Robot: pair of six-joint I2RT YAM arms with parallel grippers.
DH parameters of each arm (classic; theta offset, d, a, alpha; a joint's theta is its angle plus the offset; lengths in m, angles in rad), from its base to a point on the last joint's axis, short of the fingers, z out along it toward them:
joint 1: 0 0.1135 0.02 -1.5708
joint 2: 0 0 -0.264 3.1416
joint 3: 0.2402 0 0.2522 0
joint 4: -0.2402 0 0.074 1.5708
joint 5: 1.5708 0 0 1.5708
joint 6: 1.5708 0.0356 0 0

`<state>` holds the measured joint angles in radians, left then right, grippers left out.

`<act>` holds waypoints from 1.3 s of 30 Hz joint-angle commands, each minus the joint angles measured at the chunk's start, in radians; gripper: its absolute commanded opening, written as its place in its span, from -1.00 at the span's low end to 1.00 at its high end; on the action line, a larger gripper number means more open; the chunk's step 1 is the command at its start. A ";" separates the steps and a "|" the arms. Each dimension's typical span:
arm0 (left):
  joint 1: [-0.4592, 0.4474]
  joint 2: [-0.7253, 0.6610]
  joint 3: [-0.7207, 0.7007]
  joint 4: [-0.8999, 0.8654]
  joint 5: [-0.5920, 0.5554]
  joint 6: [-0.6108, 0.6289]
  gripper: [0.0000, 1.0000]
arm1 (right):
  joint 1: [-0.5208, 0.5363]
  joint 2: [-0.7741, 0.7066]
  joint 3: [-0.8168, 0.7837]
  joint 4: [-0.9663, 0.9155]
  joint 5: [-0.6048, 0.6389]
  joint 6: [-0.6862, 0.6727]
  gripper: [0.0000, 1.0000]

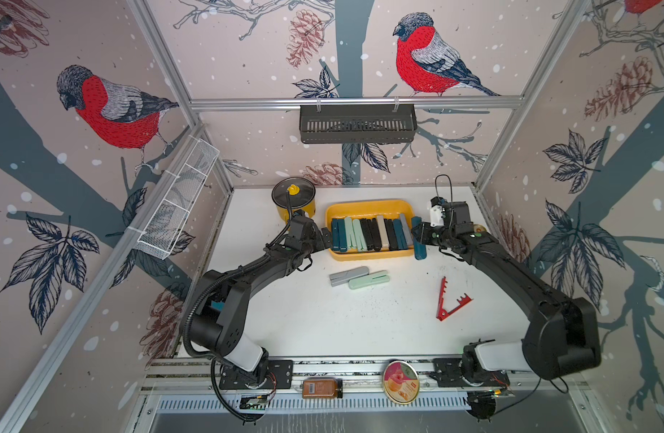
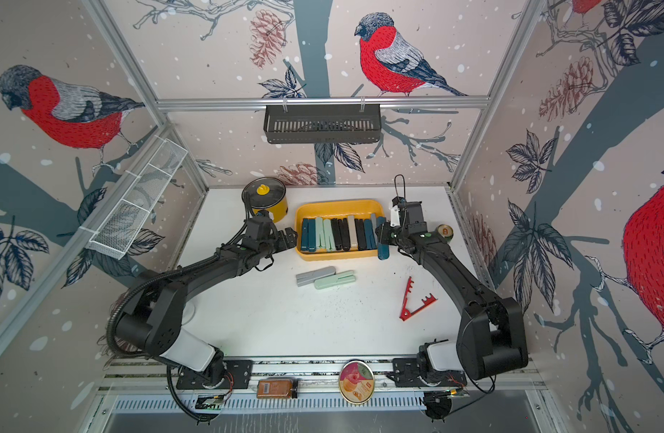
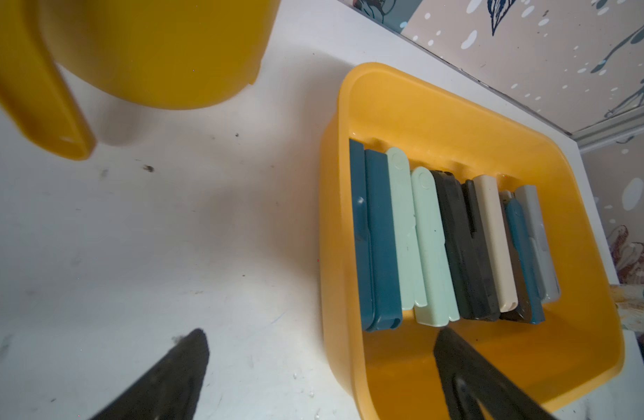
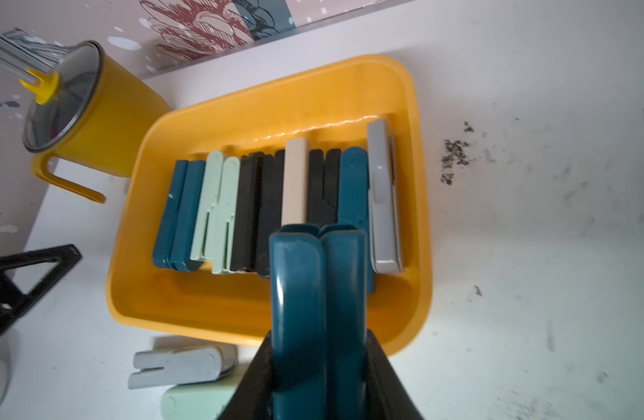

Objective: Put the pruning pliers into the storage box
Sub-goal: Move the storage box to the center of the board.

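Yellow plastic storage box (image 1: 368, 207) sat far-centre with a tidy row of teal, mint, black, beige and grey pruning pliers (image 1: 371, 234) inside. Right gripper (image 1: 417, 233) pinched another teal pair (image 4: 315, 302) over its right rim; left gripper (image 3: 320, 338) had jaws spread wide.

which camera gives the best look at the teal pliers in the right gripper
The right wrist view: the teal pliers fill the middle of the picture, clamped in the right gripper over the rim of the yellow tray. Both top views show them small at the tray's right end. The left wrist view does not show them.
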<state>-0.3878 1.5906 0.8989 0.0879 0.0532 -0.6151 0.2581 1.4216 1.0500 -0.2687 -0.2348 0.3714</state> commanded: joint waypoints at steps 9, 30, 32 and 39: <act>0.013 0.156 0.121 0.092 0.270 -0.068 0.91 | 0.189 0.335 0.341 0.053 0.154 0.099 -0.52; -0.006 0.194 0.087 0.302 0.454 -0.169 0.83 | 0.299 0.637 0.575 -0.009 0.176 0.130 -0.44; 0.005 0.174 0.060 0.298 0.445 -0.167 0.84 | 0.308 0.661 0.596 -0.018 0.172 0.128 -0.43; 0.049 0.091 -0.011 0.234 0.388 -0.129 0.88 | 0.331 0.774 0.721 -0.129 0.222 0.093 -0.28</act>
<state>-0.3519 1.7054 0.9043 0.3229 0.4664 -0.7746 0.5812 2.1685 1.7351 -0.3397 -0.0509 0.4900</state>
